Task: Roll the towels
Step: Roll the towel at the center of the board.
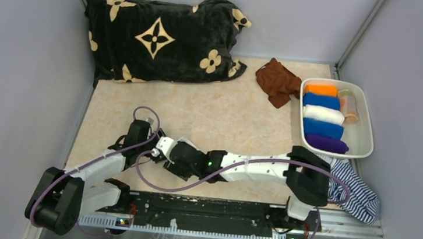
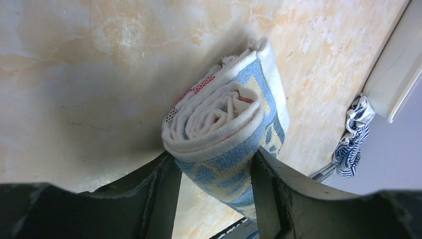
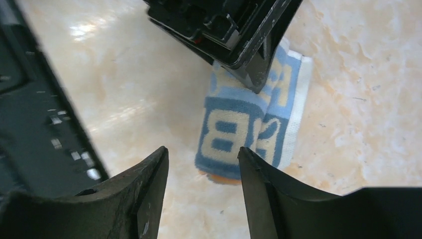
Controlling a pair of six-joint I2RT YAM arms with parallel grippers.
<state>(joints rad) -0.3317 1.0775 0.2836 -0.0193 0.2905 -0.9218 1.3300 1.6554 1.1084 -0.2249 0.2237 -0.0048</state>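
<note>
**Fingers.** My left fingers (image 2: 160, 196) are opening around the rolled blue-white towel (image 2: 226, 124), one finger at each side of its near end. My right fingers (image 3: 144, 191) stand apart with nothing between them, poised just above the same towel (image 3: 234, 134).

**Towel axis.** In the left wrist view the spiral end faces the camera, and the long axis runs away from it toward the bottom. In the right wrist view the axis runs from lower left to upper right, with the far end under my left fingers. The roll sits low over the desk (image 1: 227, 115), near its front edge at centre-left. I cannot tell whether it touches the surface.

**Container.** A white tray (image 1: 368, 123) at the right holds five rolls side by side, their axes crosswise:
- orange roll (image 1: 321, 89)
- blue roll (image 1: 321, 101)
- white roll (image 1: 323, 114)
- second blue roll (image 1: 322, 128)
- purple roll (image 1: 326, 144)

A peach roll (image 1: 349, 105) lies lengthwise beside them.

**Surroundings.** A crumpled brown towel (image 1: 277, 82) lies just left of the tray. A black flowered blanket (image 1: 158, 38) fills the far left corner. A striped cloth (image 1: 357, 195) lies at the near right.
</note>
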